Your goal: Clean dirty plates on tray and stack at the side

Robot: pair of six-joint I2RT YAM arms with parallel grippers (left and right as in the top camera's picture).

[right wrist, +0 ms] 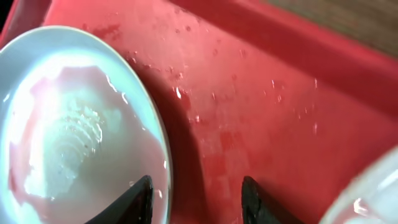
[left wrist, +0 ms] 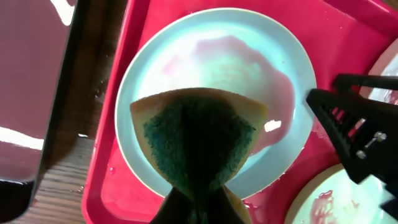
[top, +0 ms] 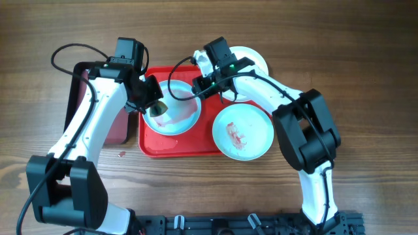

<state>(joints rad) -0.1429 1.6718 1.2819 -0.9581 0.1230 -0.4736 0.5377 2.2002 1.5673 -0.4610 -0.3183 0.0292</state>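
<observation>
Left gripper [top: 154, 104] is clenched on a folded yellow foam sponge with a green scouring face [left wrist: 199, 134], held over the plate below but not touching it. The right gripper [right wrist: 196, 196] has its jaws parted and grasps nothing. That plate's 3 o'clock rim lies between its fingers.

The largest container is the bright red rectangular plastic tray [top: 153, 147], mid-table and wet with droplets. At its 9 o'clock side it carries a pale blue round plate [top: 186, 117], which holds a thin pink wash of sauce, heaviest from 12 to 3 o'clock. A second pale blue round plate [top: 255, 121] sits at the tray's 4 o'clock corner with an unwiped red smear at its centre. A white round plate [top: 256, 57] shows at 1 o'clock, mostly hidden by the right arm, so its contents cannot be told. A narrower black-rimmed maroon tray [top: 124, 127] lies just beside the red tray at 9 o'clock.

The first plate looks to be mid-scrub, and nothing is stacked yet. The sponge probably needs to sweep the pink film next. That calls for steadying the rim so the plate does not skate on the wet tray.
</observation>
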